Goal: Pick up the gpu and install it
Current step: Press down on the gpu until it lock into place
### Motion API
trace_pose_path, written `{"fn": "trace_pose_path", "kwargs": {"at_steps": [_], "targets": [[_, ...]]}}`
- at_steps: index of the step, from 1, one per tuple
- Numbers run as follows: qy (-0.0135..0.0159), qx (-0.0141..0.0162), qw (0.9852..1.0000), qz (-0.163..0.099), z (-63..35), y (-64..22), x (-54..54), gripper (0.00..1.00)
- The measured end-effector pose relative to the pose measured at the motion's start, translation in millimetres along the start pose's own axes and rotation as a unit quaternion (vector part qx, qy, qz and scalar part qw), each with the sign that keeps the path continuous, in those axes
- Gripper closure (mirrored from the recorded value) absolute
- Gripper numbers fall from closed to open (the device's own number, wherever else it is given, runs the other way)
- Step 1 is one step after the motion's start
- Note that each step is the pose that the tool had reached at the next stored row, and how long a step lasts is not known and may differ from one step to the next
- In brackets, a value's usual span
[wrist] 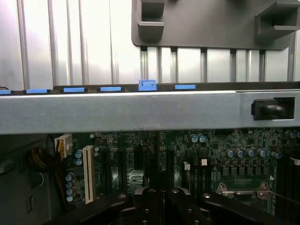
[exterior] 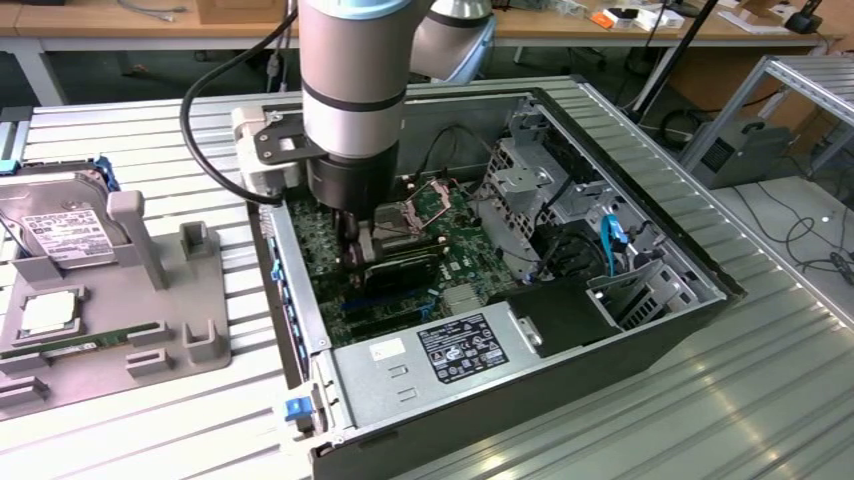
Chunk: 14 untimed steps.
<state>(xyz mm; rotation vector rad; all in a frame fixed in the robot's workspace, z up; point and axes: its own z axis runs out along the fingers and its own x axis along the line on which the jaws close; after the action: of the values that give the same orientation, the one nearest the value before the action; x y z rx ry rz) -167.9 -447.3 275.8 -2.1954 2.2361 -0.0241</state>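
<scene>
Gripper (exterior: 358, 252) is lowered inside the open computer case (exterior: 627, 190), fingers closed together just above the motherboard (exterior: 461, 275). The gpu (exterior: 400, 268) lies flat and dark directly beside the fingertips, toward the exterior view's right, seated among the board's slots; whether the fingers grip its edge cannot be told. In the wrist view, the closed gripper (wrist: 161, 194) hangs over the green board.

Hard drive (exterior: 60, 225) stands in the gray fixture (exterior: 147, 320) on the exterior view's left.

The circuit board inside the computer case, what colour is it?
Green. The circuit board shows best in the wrist view.
</scene>
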Motion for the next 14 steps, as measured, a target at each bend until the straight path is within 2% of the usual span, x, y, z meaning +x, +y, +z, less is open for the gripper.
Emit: {"fn": "trace_pose_path", "kwargs": {"at_steps": [7, 14], "targets": [[-0.0002, 0.0, 1.0, 0.0, 1.3, 0.9, 7.2, 0.89], [-0.0002, -0.0001, 1.0, -0.001, 6.7, 0.8, 8.1, 0.89]]}}
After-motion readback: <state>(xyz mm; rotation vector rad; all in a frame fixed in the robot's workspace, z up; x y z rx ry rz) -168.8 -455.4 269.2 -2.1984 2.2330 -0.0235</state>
